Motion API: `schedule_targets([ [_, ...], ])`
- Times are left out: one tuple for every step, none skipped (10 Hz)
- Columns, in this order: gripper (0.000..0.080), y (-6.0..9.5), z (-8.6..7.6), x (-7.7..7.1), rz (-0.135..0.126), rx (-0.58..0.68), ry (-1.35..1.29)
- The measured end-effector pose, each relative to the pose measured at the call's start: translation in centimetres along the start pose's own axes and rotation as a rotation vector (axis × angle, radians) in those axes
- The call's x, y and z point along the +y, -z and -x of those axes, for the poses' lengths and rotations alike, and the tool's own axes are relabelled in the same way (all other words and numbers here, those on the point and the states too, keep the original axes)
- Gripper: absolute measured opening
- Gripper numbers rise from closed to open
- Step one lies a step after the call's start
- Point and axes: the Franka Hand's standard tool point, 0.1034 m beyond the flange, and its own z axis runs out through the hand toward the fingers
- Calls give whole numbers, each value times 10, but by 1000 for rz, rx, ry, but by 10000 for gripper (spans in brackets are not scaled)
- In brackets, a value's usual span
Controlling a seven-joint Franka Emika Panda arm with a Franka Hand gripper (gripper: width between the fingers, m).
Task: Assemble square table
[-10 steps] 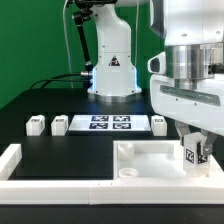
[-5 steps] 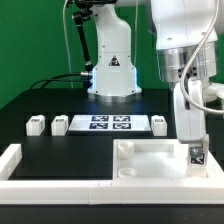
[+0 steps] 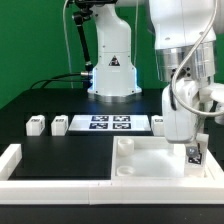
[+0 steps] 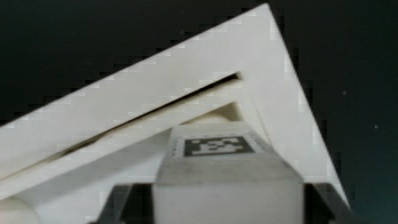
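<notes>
The white square tabletop slab (image 3: 146, 160) lies at the front right, against the border rail. My gripper (image 3: 193, 163) is shut on a small white tagged leg block (image 3: 193, 153) and holds it upright at the slab's corner on the exterior view's right. In the wrist view the leg (image 4: 221, 185) sits between the dark fingers (image 4: 127, 205), its tag facing the camera, with a slab corner (image 4: 240, 70) just beyond it. Three more legs stand on the black table: two on the left (image 3: 36, 125) (image 3: 59, 124) and one (image 3: 159, 123) right of the marker board.
The marker board (image 3: 105, 124) lies in the middle, in front of the robot base (image 3: 112, 75). The long white border rail (image 3: 12, 165) runs along the front and left edges. Black cables trail at the back left.
The wrist has turned, still holding the leg over the slab's right corner. The slab has shifted slightly, and the loose legs have not moved.
</notes>
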Motion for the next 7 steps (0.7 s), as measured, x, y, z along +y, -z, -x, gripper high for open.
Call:
schedule_targets([
  [402,0,0,0,1,0,0],
  [548,-1,0,0,1,0,1],
  [548,-1,0,0,1,1,3],
  [629,0,2,1,0,-1,6],
  [629,7,9,2,-8,-10,24],
  [645,21,16,0,-19,-25,48],
  [649,32,21,0,-24,-36,67],
])
